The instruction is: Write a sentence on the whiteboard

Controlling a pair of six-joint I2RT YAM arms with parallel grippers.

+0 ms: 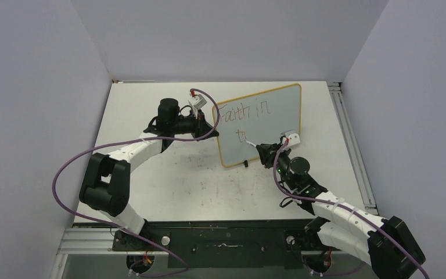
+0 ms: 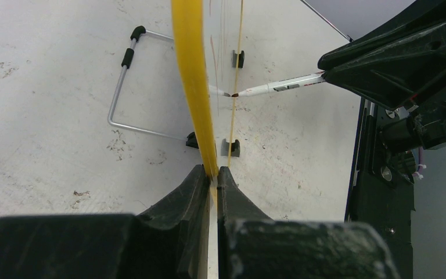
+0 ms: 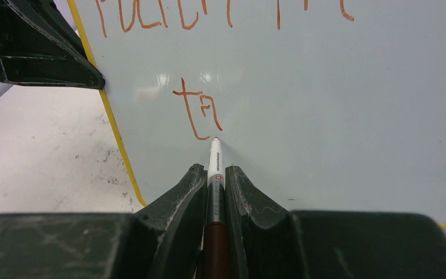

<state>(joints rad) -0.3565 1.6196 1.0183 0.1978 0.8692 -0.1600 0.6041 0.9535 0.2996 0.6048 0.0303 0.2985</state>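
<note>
So the whiteboard (image 1: 261,125) stood upright on the counter (image 1: 168,186), in the far half and roughly midway between the left and right edges, its face turned toward the near right corner. The left end effector (image 2: 210,174) was clamped onto the yellow frame at the board's left side, one finger on each face. That looked like pure bracing: the board only had a thin wire stand (image 2: 116,99) and little black feet (image 2: 232,147) under it, so pen pressure would probably have pushed it back otherwise.

The right end effector (image 3: 215,174) was closed around a marker (image 3: 215,160), white barrel up front and dark red further back, held dead straight between the fingers and pointing at the board. In the left wrist view the tip met its own reflection, so it read as touching the surface. Holding it square-on like that made sense for getting clean strokes.

As for the sentence (image 1: 245,111), it was thin reddish-brown handwriting, pretty wobbly. The top line read "Faith in", starting near the left frame. Below it was a "t" and then a half-made letter, kind of a hook shape, with the marker tip sitting just under it. So the second line had barely started, and most of the board's lower right was bare glossy white with a bit of light glare.
</note>
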